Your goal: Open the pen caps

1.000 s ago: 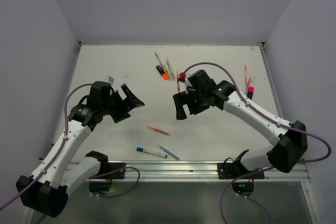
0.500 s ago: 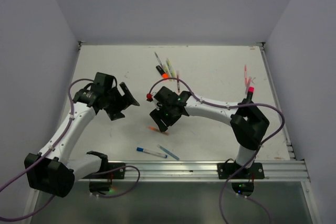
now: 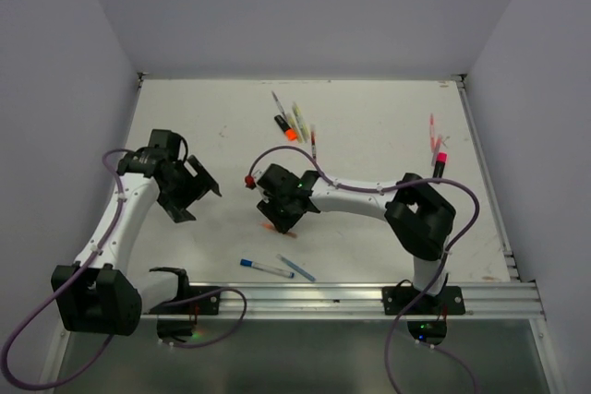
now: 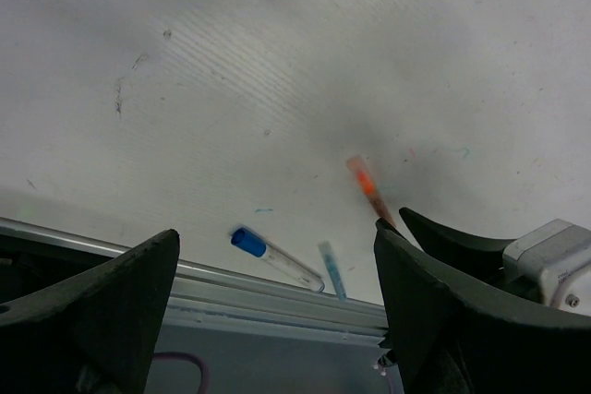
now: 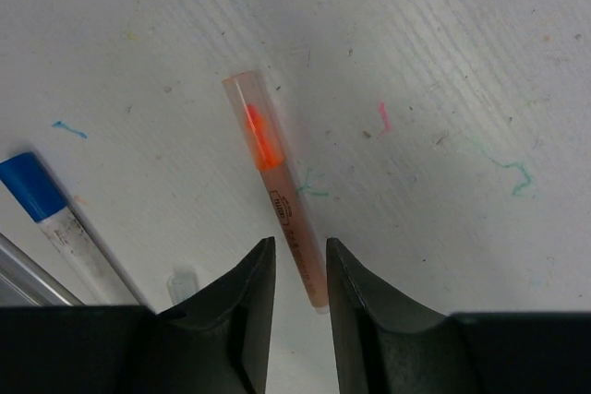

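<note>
An orange pen with a clear cap over its orange tip lies flat on the white table. My right gripper is low over it. The jaws straddle the pen's bare tail end, narrowed, with a thin gap showing on each side. In the top view the right gripper covers only the middle of that pen. My left gripper hangs wide open to the left with nothing in it. Between its fingers the left wrist view shows the orange pen and a pen with a blue cap.
A blue-capped pen and a light blue piece lie by the front rail. Several pens and highlighters sit at the back centre. Pink ones lie near the right edge. Walls close in the left, back and right sides.
My right arm swung left and down onto the orange pen, and its jaws narrowed around the pen's tail. My left arm drew back to the left, still wide open.
</note>
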